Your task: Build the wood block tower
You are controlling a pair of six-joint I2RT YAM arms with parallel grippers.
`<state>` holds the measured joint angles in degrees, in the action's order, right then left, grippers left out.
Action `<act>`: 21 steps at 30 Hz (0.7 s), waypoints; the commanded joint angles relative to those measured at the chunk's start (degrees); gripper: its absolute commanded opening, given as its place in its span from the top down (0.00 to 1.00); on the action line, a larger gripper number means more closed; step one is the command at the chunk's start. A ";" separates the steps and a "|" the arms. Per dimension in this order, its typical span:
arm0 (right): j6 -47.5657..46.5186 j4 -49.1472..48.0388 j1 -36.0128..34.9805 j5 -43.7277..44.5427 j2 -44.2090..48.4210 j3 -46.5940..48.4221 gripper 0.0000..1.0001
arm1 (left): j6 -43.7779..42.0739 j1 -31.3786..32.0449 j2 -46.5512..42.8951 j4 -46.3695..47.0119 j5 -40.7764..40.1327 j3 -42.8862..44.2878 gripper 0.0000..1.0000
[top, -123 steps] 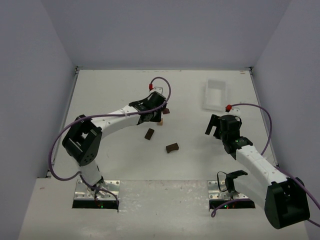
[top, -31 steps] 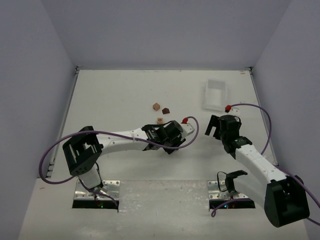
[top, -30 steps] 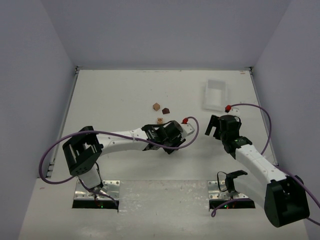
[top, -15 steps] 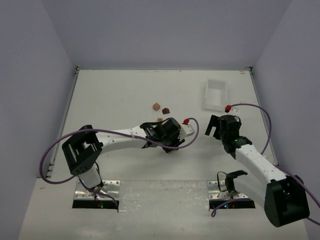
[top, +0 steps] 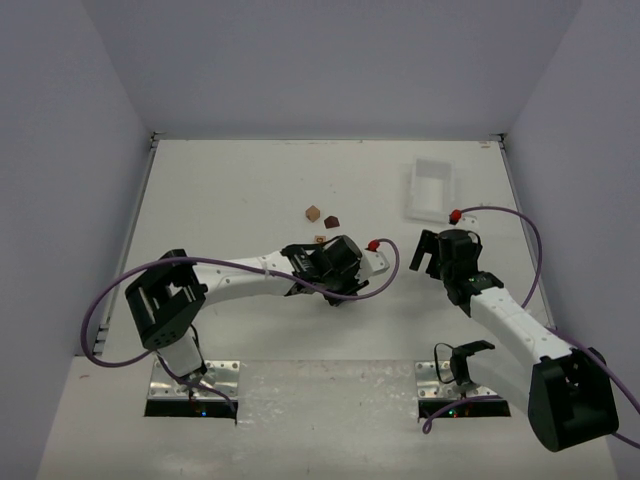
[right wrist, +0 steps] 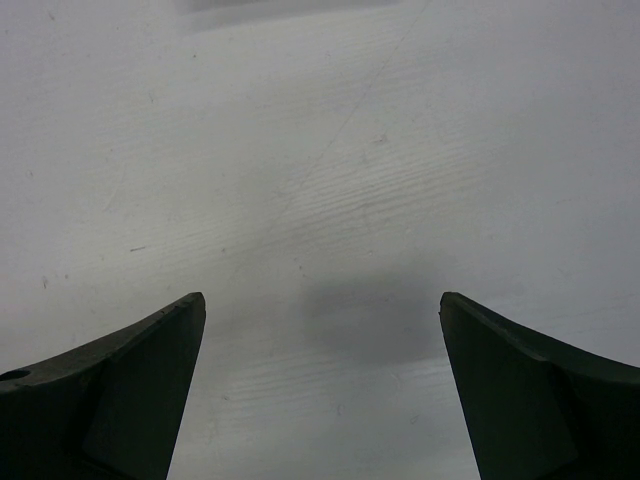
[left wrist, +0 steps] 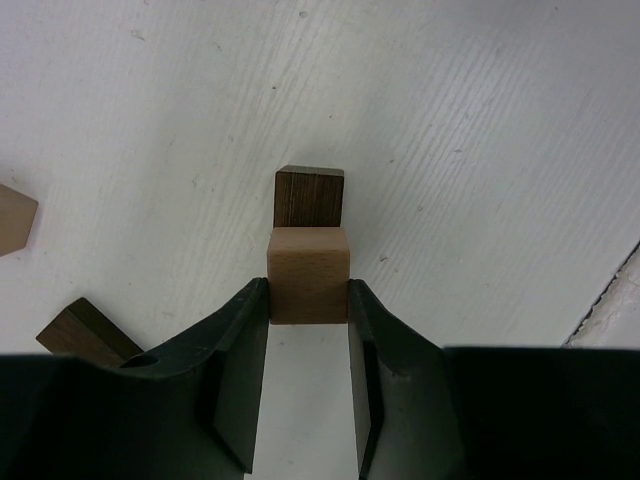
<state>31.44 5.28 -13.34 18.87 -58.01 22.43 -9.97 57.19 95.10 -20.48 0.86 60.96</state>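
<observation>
The left gripper (left wrist: 308, 298) is closed on one light tan block (left wrist: 308, 265), which sits squeezed between the two black fingers (left wrist: 240, 350). Just behind this block, touching it, is one dark brown block (left wrist: 309, 197); I cannot tell if one lies on the other. In the same wrist view there are two more pieces on the white table (left wrist: 480, 150): a second tan block (left wrist: 14, 218), cut by the left edge, and a second dark block (left wrist: 84, 334) near the left finger. So this view shows four blocks, two light and two dark.

From above, three blocks show just beyond this gripper: a brownish block (top: 313, 212), a dark block (top: 331, 221) and a pale block (top: 320, 239).

The right gripper (right wrist: 320, 305) stands wide apart with only table between its jaws. One white tray (top: 412, 190) lies beyond it.
</observation>
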 commanded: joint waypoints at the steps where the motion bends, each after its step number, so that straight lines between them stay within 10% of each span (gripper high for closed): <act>1: -0.10 -0.80 -0.02 0.34 -0.08 2.27 0.01 | -1.47 -0.86 1.47 0.48 -0.17 3.35 0.78; 21: -0.15 -0.62 -0.02 0.81 -0.28 2.35 0.01 | -2.36 -1.80 1.21 0.40 3.02 3.48 0.61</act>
<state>31.44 5.28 -13.34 18.90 -58.24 22.52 -11.62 56.10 97.30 -20.89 1.80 62.74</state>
